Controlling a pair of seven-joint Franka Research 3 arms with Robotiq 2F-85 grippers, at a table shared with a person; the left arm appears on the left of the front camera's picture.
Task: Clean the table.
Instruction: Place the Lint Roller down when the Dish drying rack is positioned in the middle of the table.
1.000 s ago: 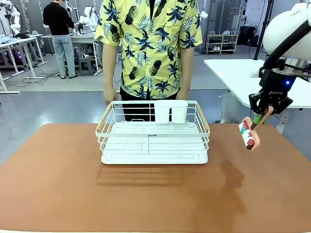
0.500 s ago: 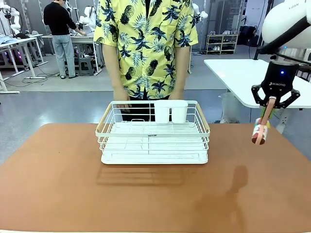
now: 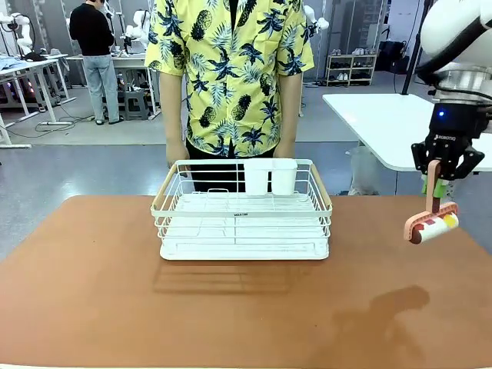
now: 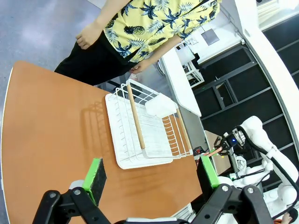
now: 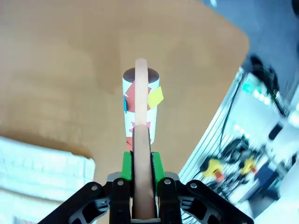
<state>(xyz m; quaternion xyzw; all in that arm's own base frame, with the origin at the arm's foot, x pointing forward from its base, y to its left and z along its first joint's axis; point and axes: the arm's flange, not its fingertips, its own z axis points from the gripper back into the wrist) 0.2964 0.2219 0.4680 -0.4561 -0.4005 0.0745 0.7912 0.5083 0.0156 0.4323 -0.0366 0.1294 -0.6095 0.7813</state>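
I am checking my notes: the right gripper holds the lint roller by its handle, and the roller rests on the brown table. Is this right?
Not quite. The right gripper does hold the lint roller by its handle, but the roller hangs in the air above the brown table, as the front view shows.

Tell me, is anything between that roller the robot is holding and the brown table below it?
Nothing visible. The right hand holds the roller by its handle in the air over the table's right side, with bare tabletop beneath. The white wire rack stands off to one side, at the table's middle.
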